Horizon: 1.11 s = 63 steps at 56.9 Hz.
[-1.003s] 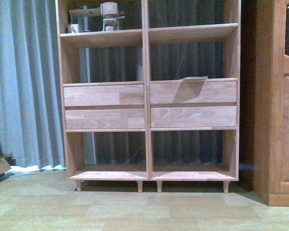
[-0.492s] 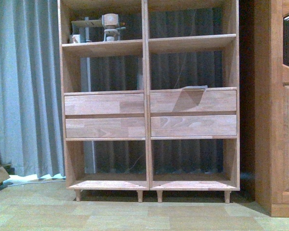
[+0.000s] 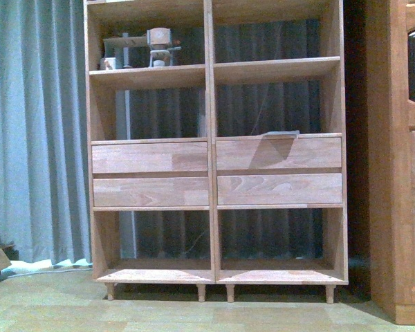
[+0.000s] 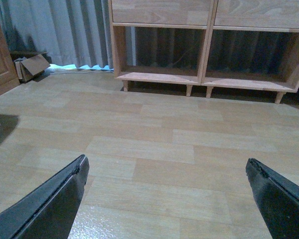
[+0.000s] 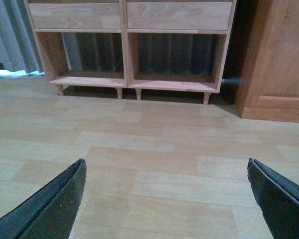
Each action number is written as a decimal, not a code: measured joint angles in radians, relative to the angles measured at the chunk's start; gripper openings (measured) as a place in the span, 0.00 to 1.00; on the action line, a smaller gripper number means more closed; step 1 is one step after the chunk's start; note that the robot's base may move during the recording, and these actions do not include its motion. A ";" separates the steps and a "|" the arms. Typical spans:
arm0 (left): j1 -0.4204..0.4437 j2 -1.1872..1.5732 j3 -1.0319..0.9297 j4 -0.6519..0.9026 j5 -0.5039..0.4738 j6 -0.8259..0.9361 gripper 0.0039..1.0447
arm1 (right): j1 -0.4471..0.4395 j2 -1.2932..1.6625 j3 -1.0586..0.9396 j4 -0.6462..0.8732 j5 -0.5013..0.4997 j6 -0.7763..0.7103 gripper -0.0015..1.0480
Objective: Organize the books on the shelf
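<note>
Pale wood-plank flooring (image 4: 154, 129) runs up to a grey-blue pleated curtain (image 3: 34, 124) that hangs behind and to the left of the light natural-wood bookcase (image 3: 209, 104). The bookcase stands upright on short peg legs, just beside a darker brown wooden cabinet (image 3: 401, 173) on its right. It has two columns of open compartments, with four plain drawer fronts (image 3: 149, 158) across its middle, all shut. Both bottom compartments hold nothing. Some small wooden and grey objects (image 3: 159, 45) sit on the upper left shelf, too small to identify. A thin pale flat item (image 3: 282, 133) lies on the ledge above the upper right drawer, its edge overhanging the front; whether it is a book cannot be told. A brown cardboard box (image 4: 32, 65) lies on the floor near the curtain. The left gripper (image 4: 165, 160) hangs above bare floor with its dark fingers (image 4: 55, 199) spread wide, gripping nothing. The right gripper (image 5: 166, 162) is likewise spread wide and empty, well short of the bookcase.
</note>
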 joint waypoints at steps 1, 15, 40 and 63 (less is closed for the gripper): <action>0.000 0.000 0.000 0.000 0.000 0.000 0.93 | 0.000 0.000 0.000 0.000 0.000 0.000 0.93; 0.000 0.000 0.000 0.000 -0.001 0.000 0.93 | 0.000 0.000 0.000 0.000 0.000 0.000 0.93; 0.000 0.000 0.000 0.000 -0.001 0.000 0.93 | 0.000 0.000 0.000 0.000 0.000 0.000 0.93; 0.000 0.000 0.000 0.000 0.000 0.000 0.93 | 0.000 0.000 0.000 0.000 0.000 0.000 0.93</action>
